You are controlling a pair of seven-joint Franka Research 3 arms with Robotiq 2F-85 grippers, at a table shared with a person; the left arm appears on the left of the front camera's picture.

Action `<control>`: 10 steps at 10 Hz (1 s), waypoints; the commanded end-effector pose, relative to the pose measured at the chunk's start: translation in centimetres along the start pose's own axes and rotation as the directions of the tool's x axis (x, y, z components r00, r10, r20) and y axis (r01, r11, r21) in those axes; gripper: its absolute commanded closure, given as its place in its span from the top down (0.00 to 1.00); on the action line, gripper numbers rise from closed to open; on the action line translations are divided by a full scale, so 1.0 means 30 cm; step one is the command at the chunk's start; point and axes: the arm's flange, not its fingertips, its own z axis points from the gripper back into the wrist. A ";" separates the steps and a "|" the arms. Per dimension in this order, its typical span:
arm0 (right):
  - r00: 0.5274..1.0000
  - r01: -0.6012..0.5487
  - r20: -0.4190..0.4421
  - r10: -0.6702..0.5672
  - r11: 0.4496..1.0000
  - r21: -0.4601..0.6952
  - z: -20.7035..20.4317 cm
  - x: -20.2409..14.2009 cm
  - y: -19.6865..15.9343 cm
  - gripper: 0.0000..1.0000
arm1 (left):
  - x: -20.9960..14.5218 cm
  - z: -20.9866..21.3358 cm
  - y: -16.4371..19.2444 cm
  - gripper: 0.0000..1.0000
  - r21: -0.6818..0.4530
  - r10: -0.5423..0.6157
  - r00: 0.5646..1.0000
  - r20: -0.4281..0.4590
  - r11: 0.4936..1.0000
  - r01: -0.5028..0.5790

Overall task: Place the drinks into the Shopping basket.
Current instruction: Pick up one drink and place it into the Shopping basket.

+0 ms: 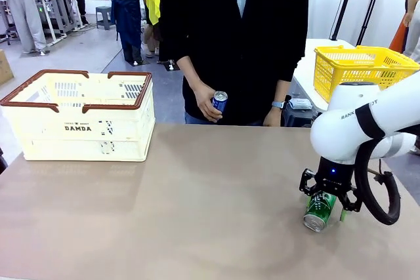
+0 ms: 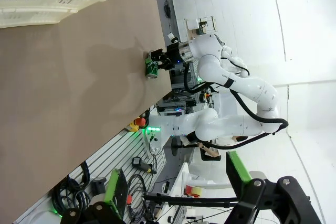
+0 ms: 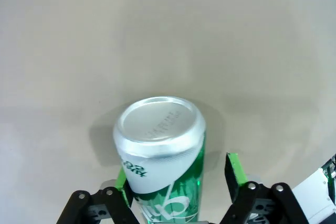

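Note:
The green can (image 1: 319,212) lies on its side at the table's right front, silver end toward me. My right gripper (image 1: 325,206) straddles it from above, jaws open. In the right wrist view the green can (image 3: 163,156) sits between the fingers of the right gripper (image 3: 176,177): one pad touches it, the other stands a little apart. The person at the far side holds the blue can (image 1: 220,101) in one hand. The cream Shopping basket (image 1: 79,119) stands at the far left. My left gripper (image 2: 176,182) hangs open and holds nothing, looking along the table at the basket (image 2: 37,3) and the green can (image 2: 151,68).
A bright yellow mesh basket (image 1: 357,63) sits on a white side table behind my right arm. The brown table (image 1: 197,201) is bare between the Shopping basket and the green can. The person stands close to the far edge.

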 end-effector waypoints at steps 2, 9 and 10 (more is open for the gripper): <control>0.998 -0.044 -0.046 0.045 0.999 0.016 -0.028 -0.034 -0.035 0.00 | -0.002 0.004 -0.004 1.00 -0.017 -0.017 1.000 0.002 1.000 0.017; 0.969 -0.248 0.019 0.248 0.965 0.081 0.173 -0.066 0.023 0.00 | -0.002 0.004 -0.004 1.00 -0.017 -0.017 1.000 0.002 1.000 0.017; 0.953 -0.302 0.046 0.299 0.949 0.090 0.225 -0.082 0.057 0.00 | -0.002 0.004 -0.004 1.00 -0.017 -0.017 1.000 0.002 1.000 0.017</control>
